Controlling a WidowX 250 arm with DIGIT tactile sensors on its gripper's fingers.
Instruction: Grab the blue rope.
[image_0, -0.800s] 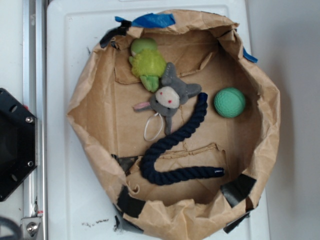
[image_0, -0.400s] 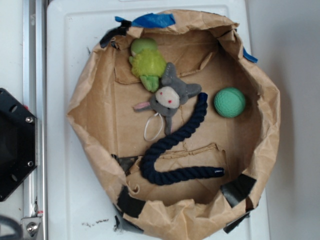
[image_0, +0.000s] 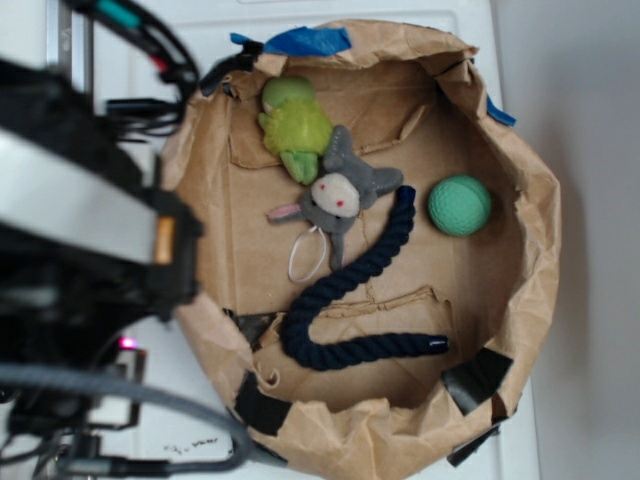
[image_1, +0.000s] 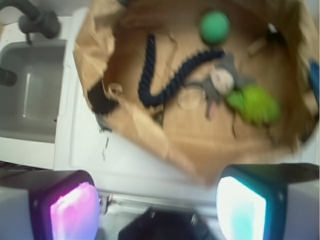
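In the paper bin (image_0: 540, 240): 1 blue rope (image_0: 345, 300), 2 plush toys (image_0: 335, 195), 1 green ball (image_0: 459, 205); end effector (image_1: 155, 207) spread wide, empty.

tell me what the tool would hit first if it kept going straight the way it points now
Probably the near wall of the brown paper bag, not the blue rope lying farther in. The tool is open with nothing between its pads, but the wrist view is blurred, so depth is uncertain.

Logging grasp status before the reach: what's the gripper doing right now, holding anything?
Gripper: open and empty, jaws spread wide, outside the paper-lined bin; the blue rope lies untouched inside.
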